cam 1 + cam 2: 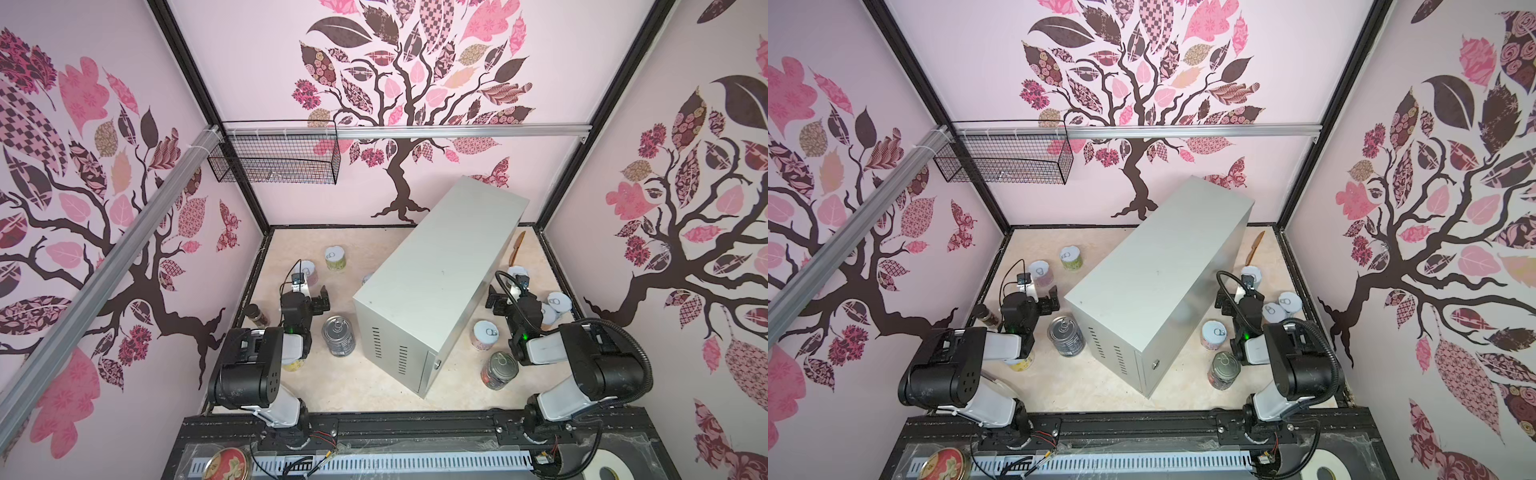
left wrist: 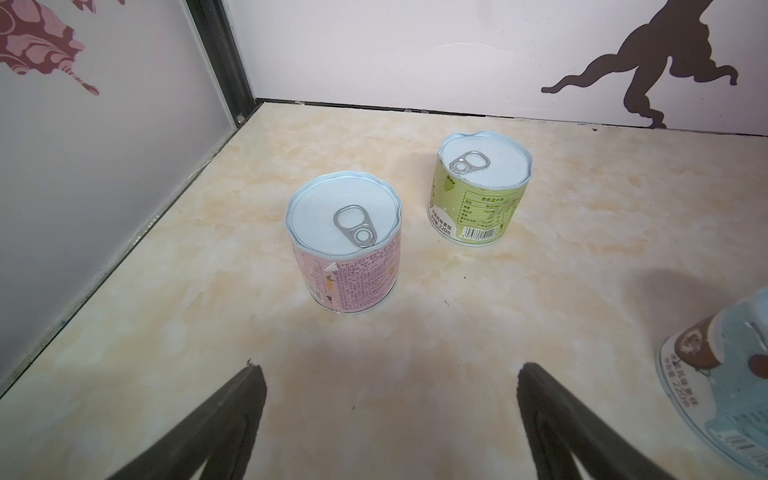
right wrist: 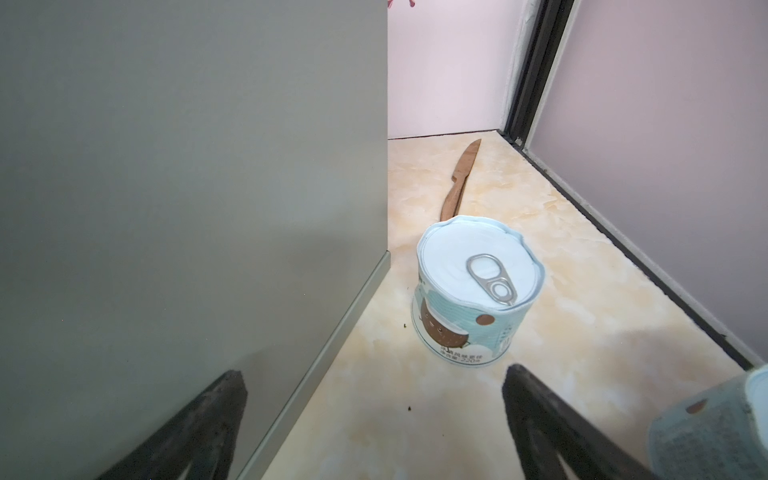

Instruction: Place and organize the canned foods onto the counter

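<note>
"None of the canned foods (image 1: 485, 334) stands on the counter (image 1: 440, 266) yet, so the job looks to be at its first pick," says the first watcher. "Reading the dial from above, 12 toward the far wall: nearest the robot, a tall silver can (image 1: 338, 336) sits at the counter's 8 o'clock and a second tall can (image 1: 498, 370) at its 5, both upright on the floor (image 1: 365, 382)."

"And the grippers?" asks the second.

"Both are spread wide with nothing between the fingers. The left gripper (image 2: 390, 370) has a pink can (image 2: 345, 249) at its 11 o'clock and a green can (image 2: 480, 195) farther off near 12. The right gripper (image 3: 374, 372) has a pale blue can (image 3: 478, 291) at its 1 o'clock."

"What does the next move call for?"

"Probably one arm reaches forward and down until its fingers straddle its can, closes, lifts above the counter's top edge, and sets the can well in from the rim. The right arm has the tighter lane: the counter's side is close at its 9 o'clock, and another can (image 3: 715, 428) crowds its 3. The left has open floor around the pink can, though a blue can (image 2: 723, 374) sits near at 2 o'clock."

"Farther back?"

"A wooden knife (image 3: 461, 178) lies beyond the pale blue can. The counter runs slantwise, lock end at 7 o'clock, far end at 1, its top bare, so there is ample room for rows."
</note>
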You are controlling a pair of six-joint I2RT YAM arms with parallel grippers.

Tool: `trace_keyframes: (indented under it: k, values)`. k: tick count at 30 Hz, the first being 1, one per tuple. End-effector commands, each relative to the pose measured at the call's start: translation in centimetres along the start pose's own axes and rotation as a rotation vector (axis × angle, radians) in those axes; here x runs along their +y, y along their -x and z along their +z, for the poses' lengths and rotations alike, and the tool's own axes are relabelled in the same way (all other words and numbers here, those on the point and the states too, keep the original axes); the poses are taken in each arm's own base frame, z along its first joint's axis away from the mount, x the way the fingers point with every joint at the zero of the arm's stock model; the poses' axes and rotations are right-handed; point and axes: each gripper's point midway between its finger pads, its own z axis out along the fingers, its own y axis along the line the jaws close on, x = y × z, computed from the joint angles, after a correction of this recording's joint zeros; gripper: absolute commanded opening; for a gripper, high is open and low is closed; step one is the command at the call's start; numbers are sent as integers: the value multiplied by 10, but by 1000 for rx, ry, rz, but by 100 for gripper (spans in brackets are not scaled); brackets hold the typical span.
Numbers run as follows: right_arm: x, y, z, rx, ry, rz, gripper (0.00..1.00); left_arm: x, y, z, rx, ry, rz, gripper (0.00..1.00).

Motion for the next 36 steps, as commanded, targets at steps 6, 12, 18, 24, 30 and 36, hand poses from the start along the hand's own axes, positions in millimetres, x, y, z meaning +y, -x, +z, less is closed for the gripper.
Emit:
trace_keyframes:
  k: [6, 12, 18, 24, 30, 36]
  values:
    - [4, 10, 2, -30, 13, 15, 100, 0, 11, 2, -28, -4, 4, 98]
    - [4, 10, 2, -32, 14, 16, 100, 0, 11, 2, -29, -4, 3, 98]
    - [4, 10, 2, -32, 14, 15, 100, 0, 11, 2, -29, -4, 4, 98]
    - [3, 10, 2, -32, 13, 15, 100, 0, 11, 2, -28, -4, 4, 98]
    - [3, 11, 2, -32, 13, 14, 100, 0, 11, 2, -27, -4, 5, 98]
    - [1, 10, 3, -26, 21, 27, 100, 1, 11, 3, -24, -3, 1, 98]
